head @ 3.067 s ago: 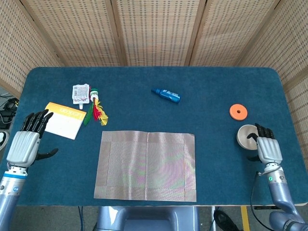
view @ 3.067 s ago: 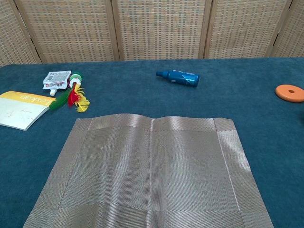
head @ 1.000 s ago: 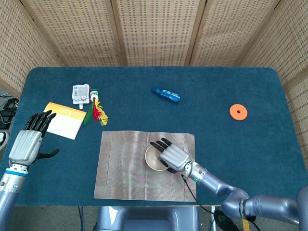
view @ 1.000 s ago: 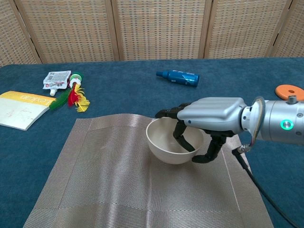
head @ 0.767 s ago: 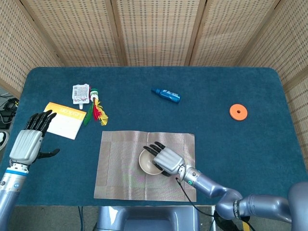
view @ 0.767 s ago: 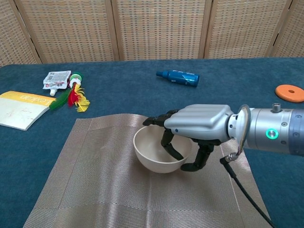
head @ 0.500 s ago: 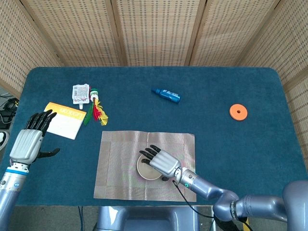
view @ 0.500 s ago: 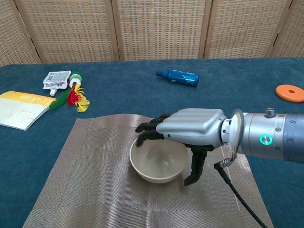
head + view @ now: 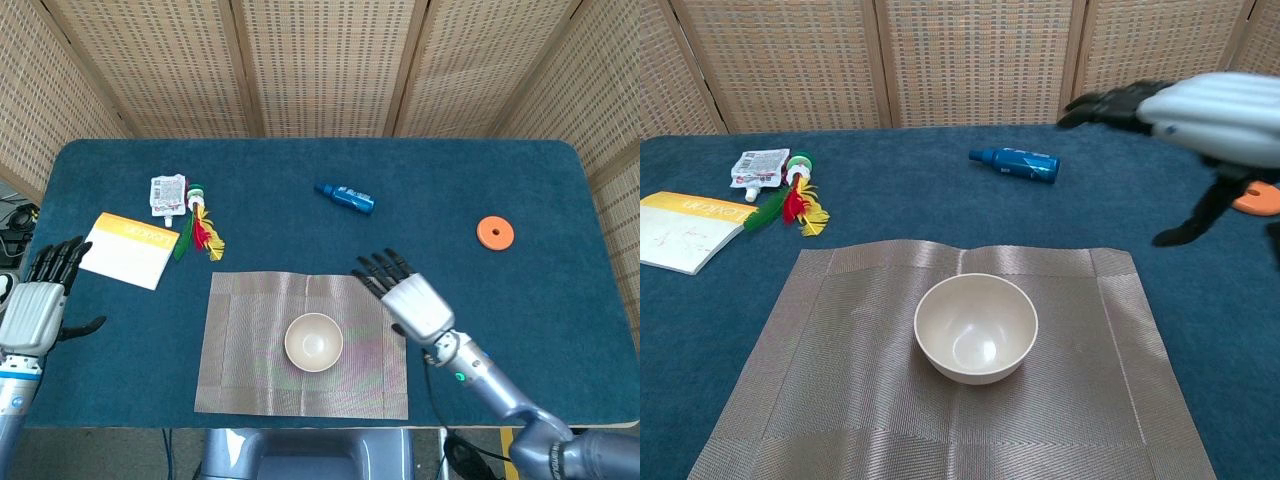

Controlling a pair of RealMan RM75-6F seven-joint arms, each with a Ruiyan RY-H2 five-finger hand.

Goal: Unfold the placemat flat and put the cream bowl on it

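Head view: cream bowl upright on flat placemat, left of right hand, fingers spread, holding nothing.

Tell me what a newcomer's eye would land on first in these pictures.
First, the cream bowl standing upright in the middle of the flat placemat, near the table's front edge. Next, the right hand, open with fingers spread, raised over the mat's right edge and clear of the bowl. Then the bright bits on the blue cloth: an orange disc at the right and a blue bottle lying behind the mat.
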